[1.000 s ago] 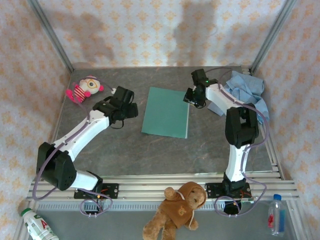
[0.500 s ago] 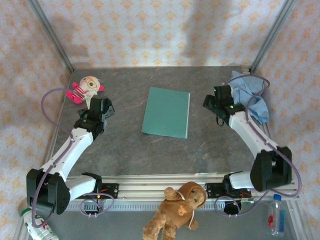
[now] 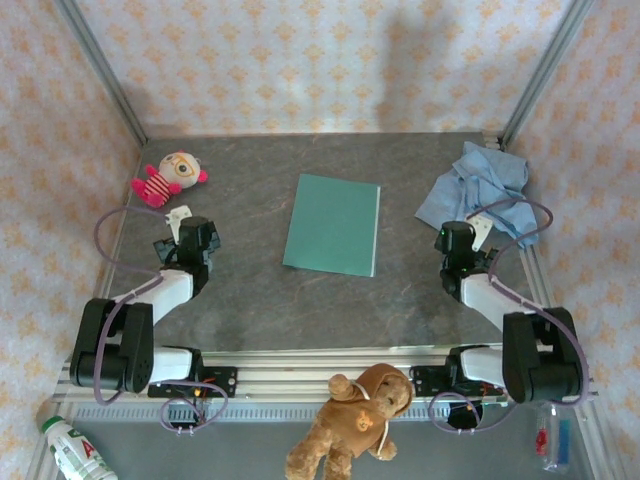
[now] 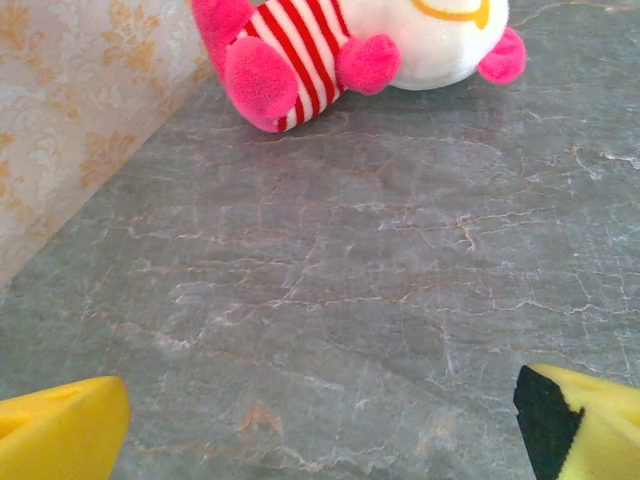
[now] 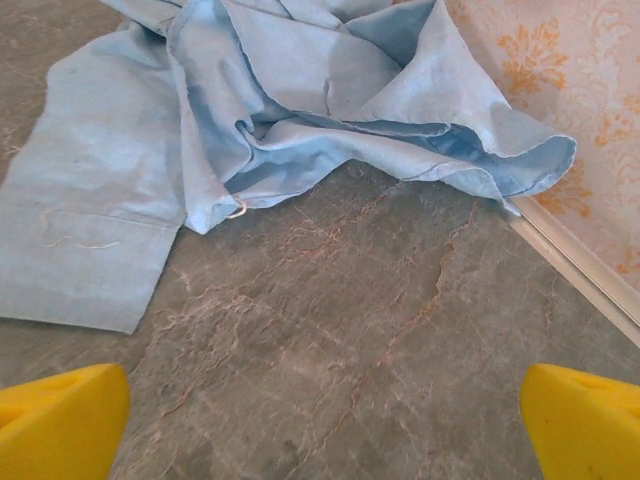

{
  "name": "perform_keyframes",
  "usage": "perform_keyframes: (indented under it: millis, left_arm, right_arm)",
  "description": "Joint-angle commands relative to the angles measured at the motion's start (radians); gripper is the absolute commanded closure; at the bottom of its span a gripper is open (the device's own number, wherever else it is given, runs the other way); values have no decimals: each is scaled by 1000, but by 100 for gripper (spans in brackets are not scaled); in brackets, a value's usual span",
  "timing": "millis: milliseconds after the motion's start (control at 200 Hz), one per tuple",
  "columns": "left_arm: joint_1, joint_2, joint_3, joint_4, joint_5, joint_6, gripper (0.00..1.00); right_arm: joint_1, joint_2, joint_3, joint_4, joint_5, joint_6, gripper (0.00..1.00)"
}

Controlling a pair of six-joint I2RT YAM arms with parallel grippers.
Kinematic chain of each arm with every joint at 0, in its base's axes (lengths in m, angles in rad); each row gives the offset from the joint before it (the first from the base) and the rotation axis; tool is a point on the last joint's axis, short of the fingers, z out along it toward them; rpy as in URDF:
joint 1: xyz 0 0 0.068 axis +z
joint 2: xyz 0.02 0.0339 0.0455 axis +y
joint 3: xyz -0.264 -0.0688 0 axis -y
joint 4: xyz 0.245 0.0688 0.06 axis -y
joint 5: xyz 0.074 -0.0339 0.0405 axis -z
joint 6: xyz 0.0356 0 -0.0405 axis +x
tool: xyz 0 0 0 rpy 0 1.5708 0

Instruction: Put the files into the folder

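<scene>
Left gripper point(image 4: 320, 430), right gripper point(image 5: 325, 420) both spread wide, empty; closed folder point(image 3: 332, 224) between; risk: reach snags blue cloth point(image 5: 250, 90) or nudges striped plush point(image 4: 300, 50)

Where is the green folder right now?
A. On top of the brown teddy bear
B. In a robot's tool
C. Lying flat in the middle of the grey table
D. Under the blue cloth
C: the thin teal-green card folder lies flat on the grey stone-look table, while the left tool and right tool are open off to the sides, away from it.
</scene>
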Motion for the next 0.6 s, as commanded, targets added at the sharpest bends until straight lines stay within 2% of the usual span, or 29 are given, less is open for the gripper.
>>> perform_keyframes:
  millis: [0, 115, 195, 310, 500, 596]
  left_arm:
    - [7, 16, -16, 188, 33, 51, 0]
    - [7, 37, -39, 281, 47, 64, 0]
    - [9, 58, -27, 274, 50, 64, 0]
    - [9, 59, -49, 308, 53, 64, 0]
    - [8, -8, -107, 349, 81, 71, 0]
    - [8, 19, -99, 362, 69, 70, 0]
  right_arm:
    - [-7, 13, -25, 230, 0, -51, 0]
    - [-26, 15, -76, 388, -79, -87, 0]
    - [-34, 36, -102, 489, -135, -112, 0]
    - [-38, 81, -107, 559, -211, -122, 0]
    - [-38, 215, -121, 692, -271, -146, 0]
    - [-38, 271, -101, 713, -291, -161, 0]
